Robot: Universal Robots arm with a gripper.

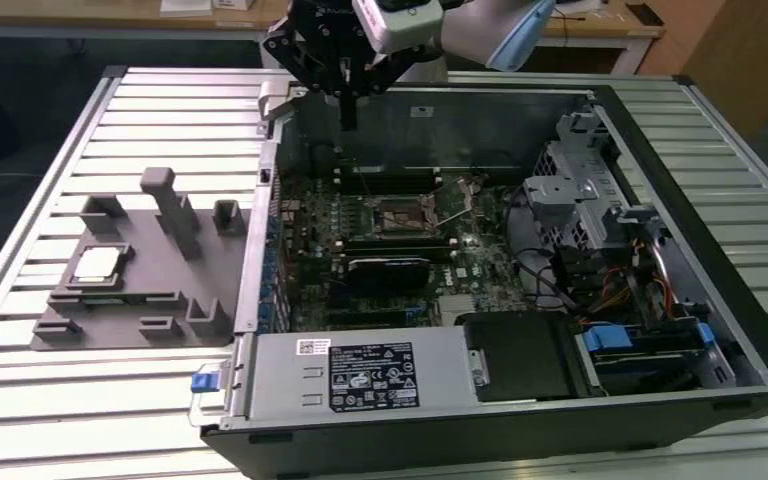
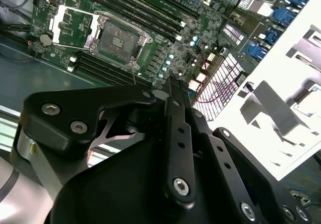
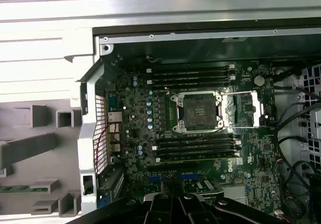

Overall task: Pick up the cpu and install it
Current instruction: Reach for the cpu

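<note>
On the grey holder (image 1: 144, 300): the cpu (image 1: 97, 263) lies flat in a shallow seat, pale top up. It sits at the exterior view's left, outside the computer case (image 1: 491, 440).
Gripper (image 1: 347, 125): hangs over the open case, fingers pointing down at the board, well apart from the cpu.
Gripper state: the fingers look pressed together with nothing between them. The tips are thin and dark against the board, so this is likely rather than sure.
Socket (image 3: 200, 112): bare and uncovered in the middle of the motherboard (image 3: 135, 113), with nothing seated in it.
Hold-down frame (image 3: 248, 111): swung open, lying just beside the socket.
Memory slots (image 3: 193, 76): long dark rows run along two opposite sides of the socket.
Case: lies on its side with the cover off, on a slatted metal table (image 1: 37, 400).
Power supply (image 1: 357, 375): a silver box with a label, at the case's edge nearest the exterior camera.
</note>
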